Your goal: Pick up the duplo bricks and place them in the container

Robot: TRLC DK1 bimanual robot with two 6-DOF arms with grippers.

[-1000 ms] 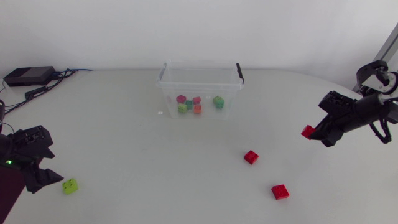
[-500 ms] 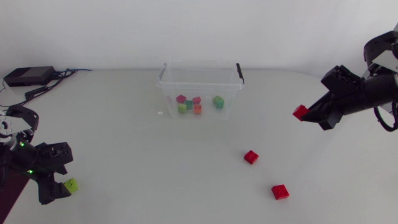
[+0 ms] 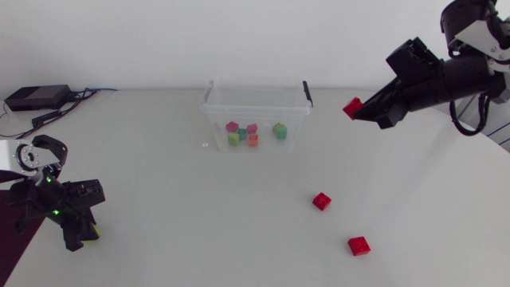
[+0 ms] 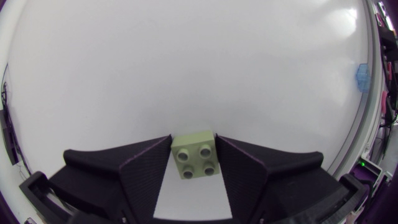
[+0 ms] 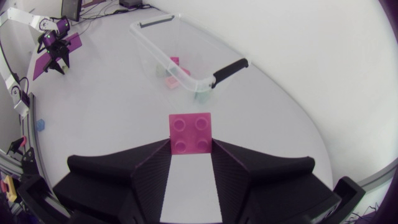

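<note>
A light green brick (image 4: 196,162) lies on the table between the fingers of my left gripper (image 4: 194,144), and both fingers press its sides. From above, this gripper (image 3: 82,233) stands at the front left and hides nearly all of the brick. My right gripper (image 3: 358,110) hangs in the air to the right of the clear container (image 3: 213,102), shut on a red brick (image 3: 351,108). In the right wrist view that brick (image 5: 191,133) looks pink and the container (image 5: 149,38) lies ahead. Several coloured bricks (image 3: 243,132) lie inside the container. Two red bricks (image 3: 322,201) (image 3: 358,245) sit on the table at the front right.
A black box (image 3: 36,97) with cables lies at the back left corner. A small white tag (image 3: 205,144) sits just left of the container. The container's black handle (image 3: 307,92) is on its right end.
My left gripper has come down over the green brick and closed on it. My right arm has lifted the red brick up and leftward, toward the container.
</note>
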